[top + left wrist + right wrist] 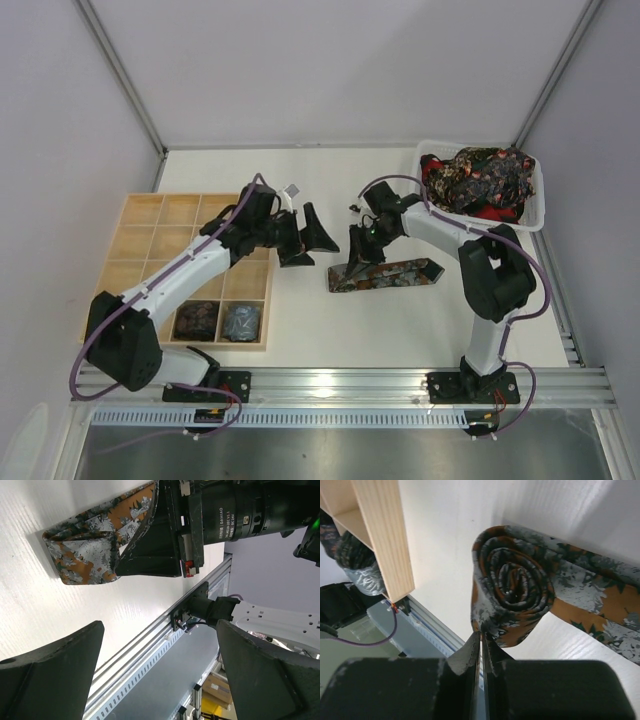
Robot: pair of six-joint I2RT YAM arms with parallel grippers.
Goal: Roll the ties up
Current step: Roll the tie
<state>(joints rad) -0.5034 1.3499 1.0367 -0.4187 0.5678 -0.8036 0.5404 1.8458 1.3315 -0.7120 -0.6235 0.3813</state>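
One tie (395, 273), orange and grey patterned, lies flat on the white table with its left end wound into a coil (517, 587). My right gripper (481, 634) is shut on that tie, its tips pinching the coil's lower outer edge; from above the right gripper (357, 255) stands right over the coil. My left gripper (312, 238) hovers just left of it, open wide and holding nothing. The left wrist view shows that tie's folded end (90, 550) under the right gripper's dark finger (150, 545). More ties (480, 178) are heaped in the basket. Two dark rolled ties (197, 320) (242, 322) sit in the tray.
The white mesh basket (540, 200) stands at the back right. The pale wooden grid tray (150, 240) lies at the left, under my left arm, and its corner (380, 535) is close to the coil. A metal rail (340, 380) runs along the near table edge.
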